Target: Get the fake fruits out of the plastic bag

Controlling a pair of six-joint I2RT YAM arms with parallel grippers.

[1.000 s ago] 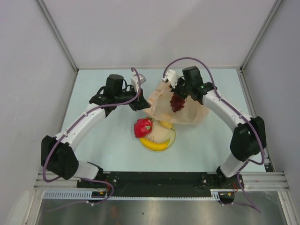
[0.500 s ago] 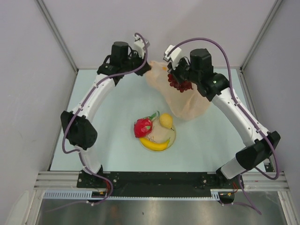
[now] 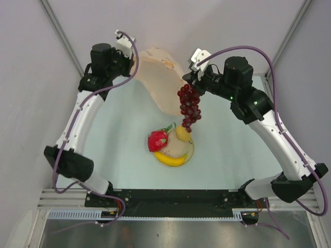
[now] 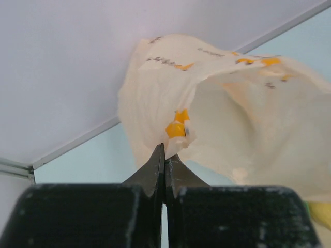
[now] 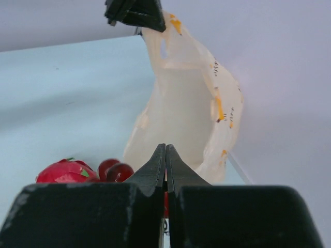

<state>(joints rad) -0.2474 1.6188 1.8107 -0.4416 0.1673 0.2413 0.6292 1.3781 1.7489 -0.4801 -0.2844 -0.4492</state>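
Now the right claw (image 3: 186, 84), clamped on the grape bunch (image 3: 189, 107), dangles it lengthwise above the plate (image 3: 191, 153)'s far edge; the left claw (image 3: 135, 59) pinches the plastic bag (image 3: 160, 85) aloft.

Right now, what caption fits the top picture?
Left claw holds the bag up; right claw dangles grapes above the plate.

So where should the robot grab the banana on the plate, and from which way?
Probably its middle, from straight above. The banana lies flat along the near rim of the plate, its ends curving away towards the red fruit and the lemon close behind it. Pinching across the thin middle, near side to far side, looks least crowded.
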